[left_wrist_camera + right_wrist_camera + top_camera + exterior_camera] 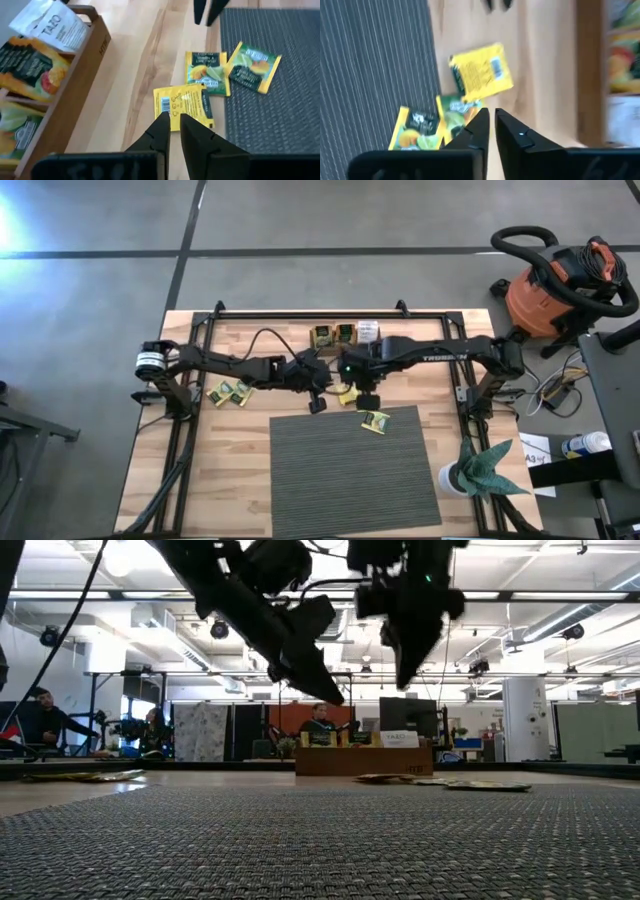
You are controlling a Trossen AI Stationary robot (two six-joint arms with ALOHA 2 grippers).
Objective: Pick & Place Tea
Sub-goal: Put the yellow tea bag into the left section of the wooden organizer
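a: above the grey mat (355, 470) and wooden table (235, 450), your two arms meet mid-air. tray (340, 333) at the back, tea sachets (185, 104) loose at the mat's edge.

b: and the grippers?

a: left gripper (171, 122) hangs over the yellow sachet, fingers nearly together, holding nothing. right gripper (491, 117) likewise close-set and empty.

b: advice?

a: spread the fingers first, then drop straight onto one sachet's edge.

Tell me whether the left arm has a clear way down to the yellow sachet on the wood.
Probably yes. The left gripper hangs well above the yellow sachet, which lies flat on bare wood with nothing over it. Its fingers are nearly together, so they would likely need to open first.
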